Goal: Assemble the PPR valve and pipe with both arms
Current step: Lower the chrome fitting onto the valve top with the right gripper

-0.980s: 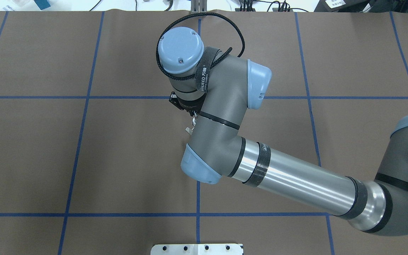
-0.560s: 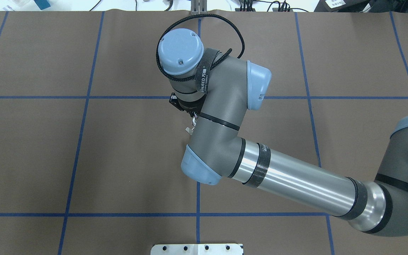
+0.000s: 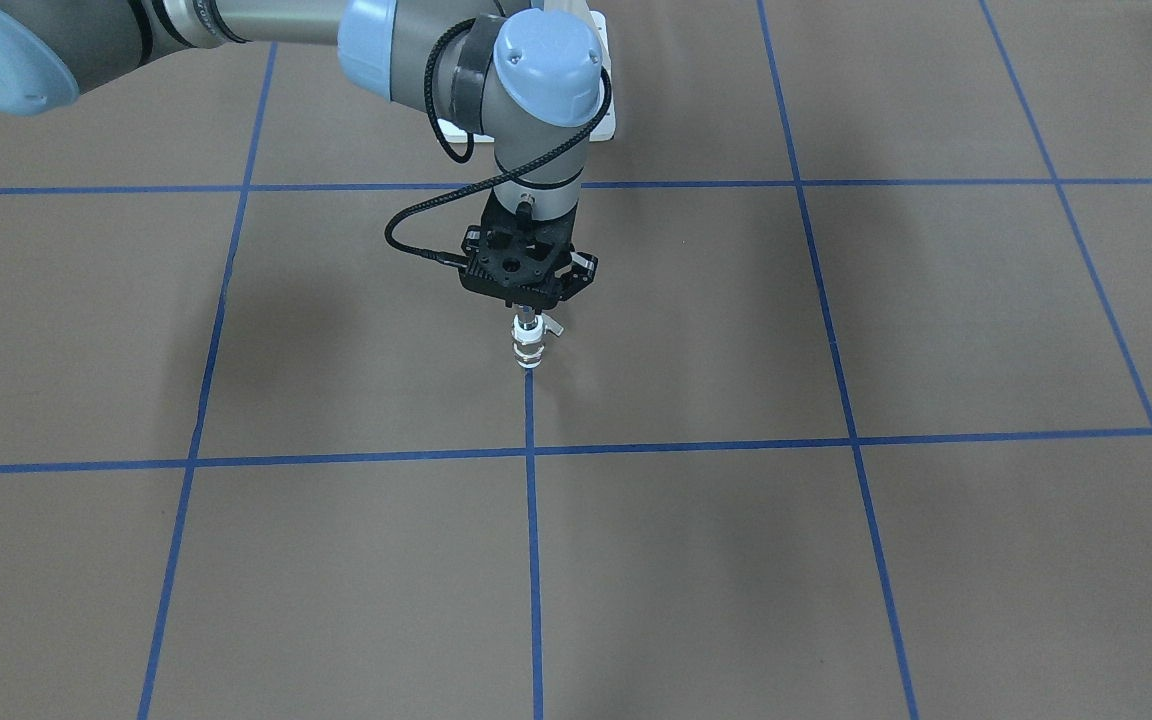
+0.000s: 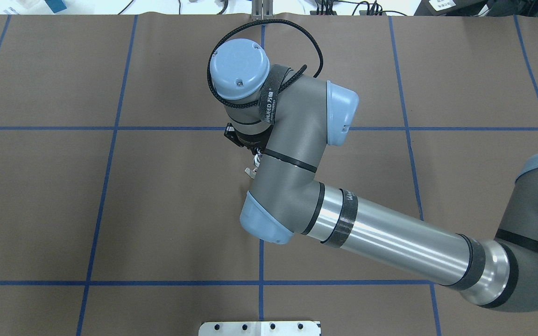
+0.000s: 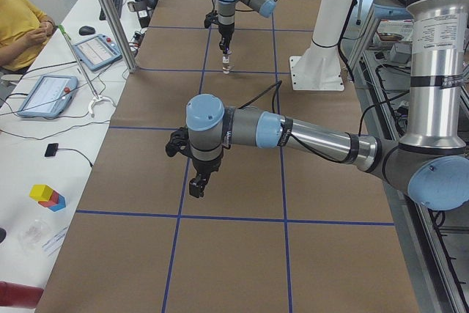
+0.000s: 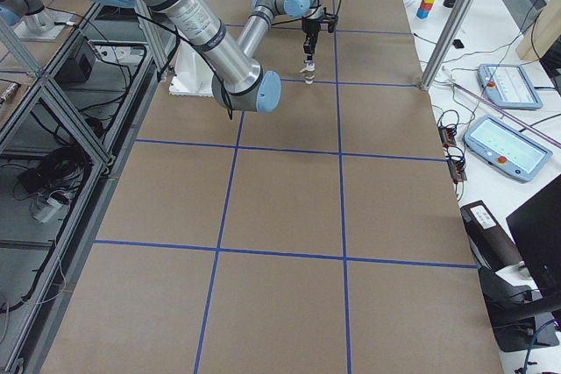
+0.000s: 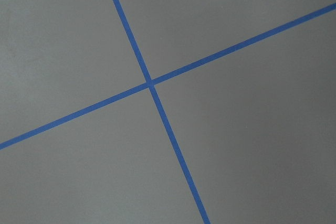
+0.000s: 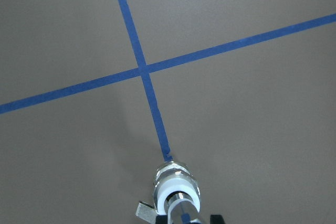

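Reaches to the middle of the counter (image 3: 836, 560) with the right arm (image 4: 381, 238), wrist vertical, right gripper (image 3: 529, 305) pointing down, pinched narrowly on the pipe (image 3: 530, 322) seated atop the upright PPR valve (image 3: 528, 352) at a blue line (image 3: 532, 420). Hovers with the left arm (image 5: 293, 131) outstretched, left gripper (image 5: 196, 187) aimed down; cannot tell its opening.

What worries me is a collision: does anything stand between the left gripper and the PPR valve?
Nothing visible does: in the exterior left view only taped table shows between the left gripper and the PPR valve held upright by the right gripper.
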You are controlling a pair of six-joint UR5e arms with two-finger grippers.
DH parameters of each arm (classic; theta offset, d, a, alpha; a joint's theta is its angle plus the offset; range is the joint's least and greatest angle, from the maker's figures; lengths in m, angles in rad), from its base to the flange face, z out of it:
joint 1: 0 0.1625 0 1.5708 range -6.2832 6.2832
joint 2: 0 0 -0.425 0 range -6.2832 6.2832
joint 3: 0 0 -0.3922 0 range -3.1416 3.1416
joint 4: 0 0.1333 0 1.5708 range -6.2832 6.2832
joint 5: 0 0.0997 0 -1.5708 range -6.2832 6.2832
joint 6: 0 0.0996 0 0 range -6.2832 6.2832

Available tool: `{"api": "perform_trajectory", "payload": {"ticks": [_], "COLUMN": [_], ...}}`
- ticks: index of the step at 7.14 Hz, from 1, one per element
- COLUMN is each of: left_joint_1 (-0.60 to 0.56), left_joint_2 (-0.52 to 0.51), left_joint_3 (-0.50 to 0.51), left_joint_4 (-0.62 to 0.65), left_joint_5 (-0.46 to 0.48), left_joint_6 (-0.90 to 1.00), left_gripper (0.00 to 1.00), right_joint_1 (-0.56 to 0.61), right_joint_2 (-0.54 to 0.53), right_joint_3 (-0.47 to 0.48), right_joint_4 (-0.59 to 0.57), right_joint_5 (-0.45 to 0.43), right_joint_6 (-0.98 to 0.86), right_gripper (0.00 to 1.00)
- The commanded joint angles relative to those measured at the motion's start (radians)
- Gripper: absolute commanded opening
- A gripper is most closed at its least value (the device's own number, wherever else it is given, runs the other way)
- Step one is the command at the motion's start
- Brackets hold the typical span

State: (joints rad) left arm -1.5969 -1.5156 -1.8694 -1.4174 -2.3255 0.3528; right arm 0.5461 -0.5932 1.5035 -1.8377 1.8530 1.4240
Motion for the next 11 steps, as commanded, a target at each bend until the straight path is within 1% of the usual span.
{"api": "perform_trajectory", "payload": {"ticks": [1, 3, 4, 5, 8, 9, 11], "left_joint_1": [0.0, 0.0, 0.0, 0.0, 0.0, 0.0, 0.0], "left_joint_2": [0.0, 0.0, 0.0, 0.0, 0.0, 0.0, 0.0], "left_joint_3": [-0.001, -0.001, -0.001, -0.001, -0.002, -0.001, 0.001], "left_joint_4": [0.0, 0.0, 0.0, 0.0, 0.0, 0.0, 0.0], "left_joint_5": [0.0, 0.0, 0.0, 0.0, 0.0, 0.0, 0.0], "left_joint_6": [0.0, 0.0, 0.0, 0.0, 0.0, 0.0, 0.0], "left_gripper": [1.0, 1.0, 1.0, 1.0, 1.0, 1.0, 1.0], "right_joint_1": [0.0, 0.0, 0.001, 0.0, 0.0, 0.0, 0.003], "right_joint_2": [0.0, -0.002, -0.002, -0.004, -0.005, -0.005, -0.001], "right_joint_3": [0.001, 0.003, 0.004, 0.004, 0.003, 0.003, 0.017], "right_joint_4": [0.0, 0.0, -0.002, -0.002, -0.002, -0.002, -0.003], "right_joint_5": [0.0, 0.0, 0.0, -0.005, -0.009, -0.011, -0.008], "right_joint_6": [0.0, 0.0, 0.0, 0.003, 0.004, 0.004, -0.005], "right_gripper": [0.0, 0.0, 0.13, 0.28, 0.87, 0.98, 0.99]}}
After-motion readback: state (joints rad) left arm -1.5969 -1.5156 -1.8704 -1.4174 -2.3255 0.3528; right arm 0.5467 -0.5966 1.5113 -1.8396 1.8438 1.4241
